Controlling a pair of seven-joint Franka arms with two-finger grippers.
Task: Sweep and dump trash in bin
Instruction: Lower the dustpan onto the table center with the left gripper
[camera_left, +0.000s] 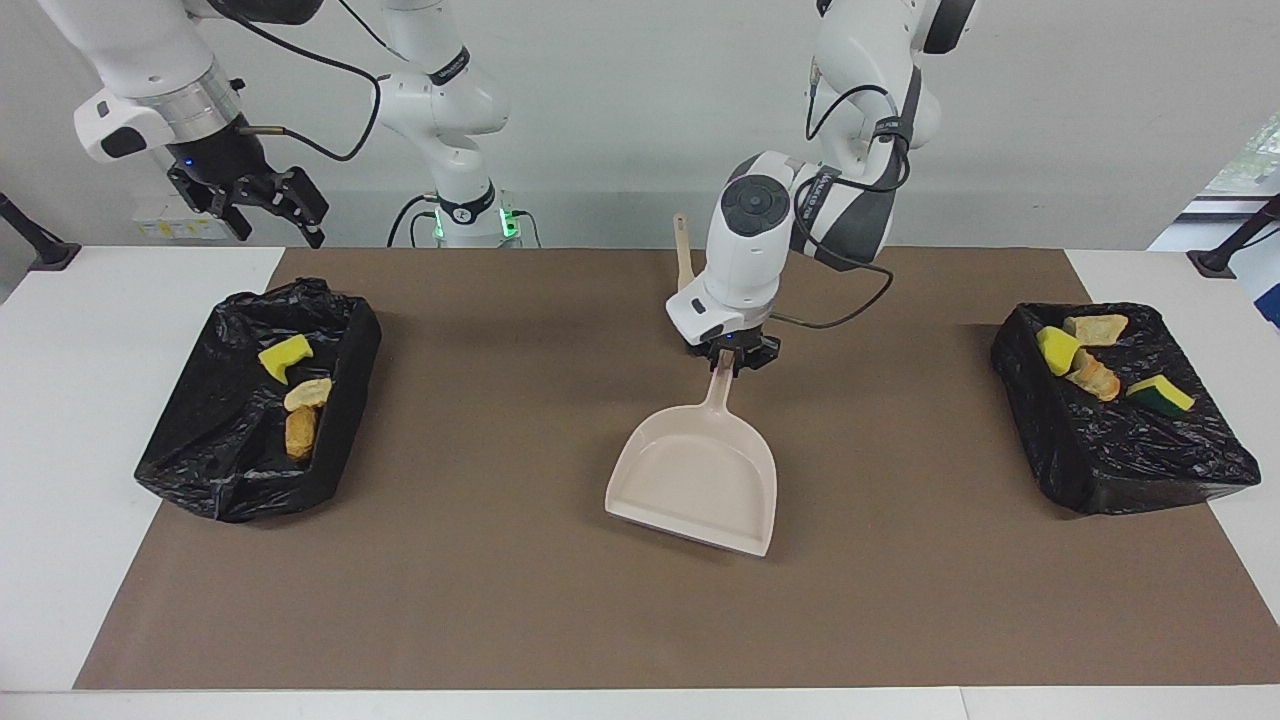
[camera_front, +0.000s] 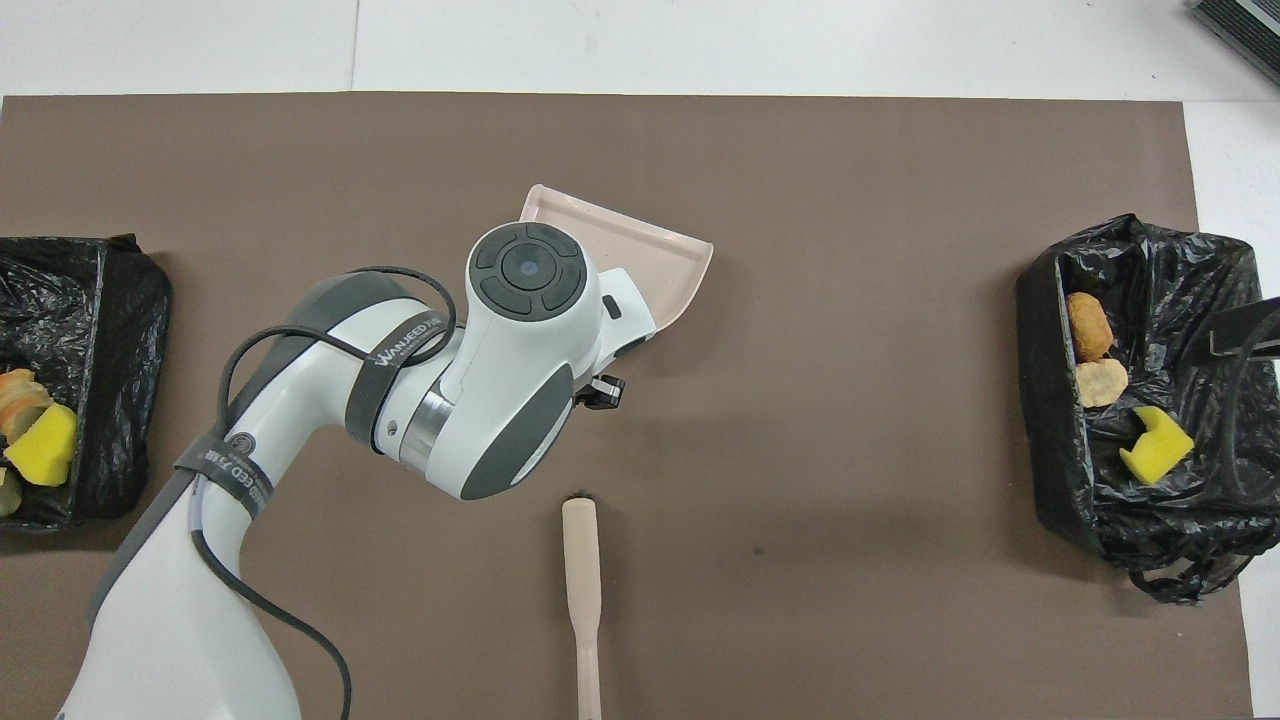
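Left gripper (camera_left: 729, 362) has its fingers clenched on the dustpan (camera_left: 695, 478) handle, pan mouth pointing away from the robots, long axis running straight out from the wrist, which hangs over mid-bench. The trash (camera_left: 291, 388) sits in the two black bins (camera_left: 200, 470) at the bench ends. Right gripper (camera_left: 265, 205) waits, fingers released, above the bin at its own end. Likely next: setting the pan down.

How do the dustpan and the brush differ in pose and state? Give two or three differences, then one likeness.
1. The dustpan is gripped at its handle by the left claw; the brush lies free, touched by neither claw.
2. The dustpan is a wide scoop; the brush is a slim stick.
3. The brush lies nearer to the robots than the dustpan.
Both are beige.
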